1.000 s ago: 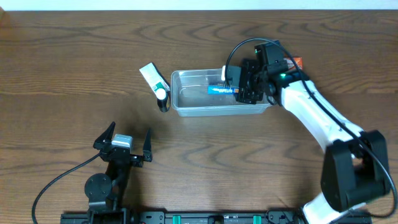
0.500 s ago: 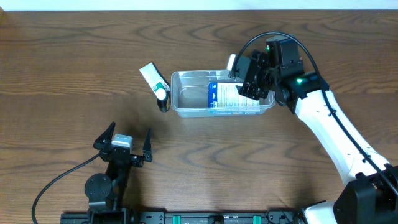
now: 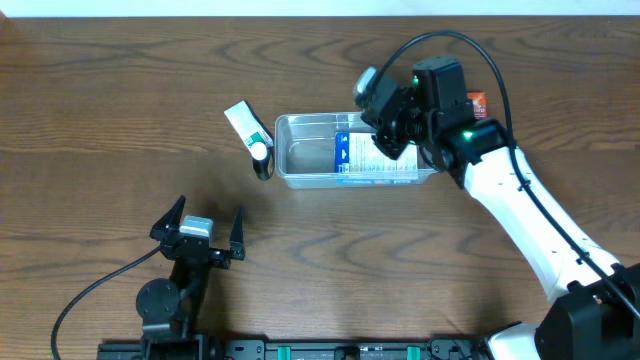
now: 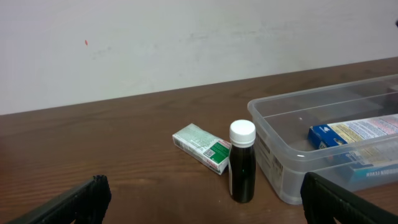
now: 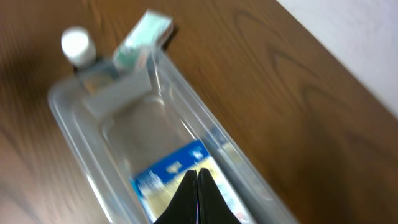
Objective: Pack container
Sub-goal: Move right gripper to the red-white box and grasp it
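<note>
**Container** (image 3: 303, 150): clear plastic tub, long and shallow, rounded corners, rimmed. It stands flat on the bench (image 3: 120, 100), right of centre and toward the far edge. In the overhead view its long axis runs left to right. In the right wrist view (image 5: 87, 137) it runs on a diagonal from upper left to lower right.

**Position against the right claw** (image 3: 385, 135): the claw hangs above the tub's right half, near the far rim. The right wrist view looks down the claw (image 5: 198, 177) into the tub. The claw does not touch the tub.

**Contents:** one flat blue and white box (image 3: 375, 155) lies in the right half, directly under the claw tips (image 5: 168, 171). The left half is bare floor.

**Right claw, state:** fingers pressed together, nothing visible between them.

**Left claw** (image 3: 205, 228): fingers spread apart and holding nothing, near the front of the bench and well apart from the tub. Its camera faces the tub's left end (image 4: 267, 134).

**Other items:**
- Dark bottle with white cap (image 4: 242, 163), upright, just beside the tub's left end.
- Green and white carton (image 4: 202, 147), lying flat just beyond the bottle.
- Small orange item (image 3: 478, 100), behind the right arm and partly hidden.
</note>
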You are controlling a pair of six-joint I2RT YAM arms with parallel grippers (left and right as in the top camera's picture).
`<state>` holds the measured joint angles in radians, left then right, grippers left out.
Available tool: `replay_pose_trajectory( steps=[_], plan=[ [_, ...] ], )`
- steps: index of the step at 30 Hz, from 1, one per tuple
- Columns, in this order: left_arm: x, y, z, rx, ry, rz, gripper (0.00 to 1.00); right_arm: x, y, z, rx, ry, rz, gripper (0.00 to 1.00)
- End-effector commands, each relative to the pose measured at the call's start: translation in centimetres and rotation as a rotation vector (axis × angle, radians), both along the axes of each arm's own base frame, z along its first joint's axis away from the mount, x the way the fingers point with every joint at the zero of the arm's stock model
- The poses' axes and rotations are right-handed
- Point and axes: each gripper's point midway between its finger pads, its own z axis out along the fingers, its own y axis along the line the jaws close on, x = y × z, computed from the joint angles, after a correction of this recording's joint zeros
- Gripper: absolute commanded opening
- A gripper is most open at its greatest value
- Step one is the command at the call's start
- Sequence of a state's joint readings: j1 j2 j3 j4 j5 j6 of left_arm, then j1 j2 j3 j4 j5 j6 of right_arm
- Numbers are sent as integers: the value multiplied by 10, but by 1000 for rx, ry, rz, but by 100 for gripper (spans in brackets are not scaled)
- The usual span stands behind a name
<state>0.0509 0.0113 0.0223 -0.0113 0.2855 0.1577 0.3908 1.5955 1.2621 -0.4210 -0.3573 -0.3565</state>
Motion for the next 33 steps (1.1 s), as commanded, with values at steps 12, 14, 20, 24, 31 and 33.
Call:
replay_pose_trajectory(
  steps=[12,14,20,24,31,33],
  plan=[
    [-1,-1,-17,2,49,-9,98,5,13,-9,177,223,-503,1],
    [-1,-1,-17,2,50,-9,98,5,6,-10,164,226,-524,1],
    [-1,-1,-17,2,49,-9,98,5,-53,-18,153,325,-711,1],
    [-1,-1,-17,2,49,-9,98,5,-112,-12,149,351,-847,1],
    [-1,-1,-17,2,49,-9,98,-4,-220,-17,104,381,-1124,3],
    [-1,-1,-17,2,50,-9,98,-8,-242,-24,95,404,-1200,10]
  ],
)
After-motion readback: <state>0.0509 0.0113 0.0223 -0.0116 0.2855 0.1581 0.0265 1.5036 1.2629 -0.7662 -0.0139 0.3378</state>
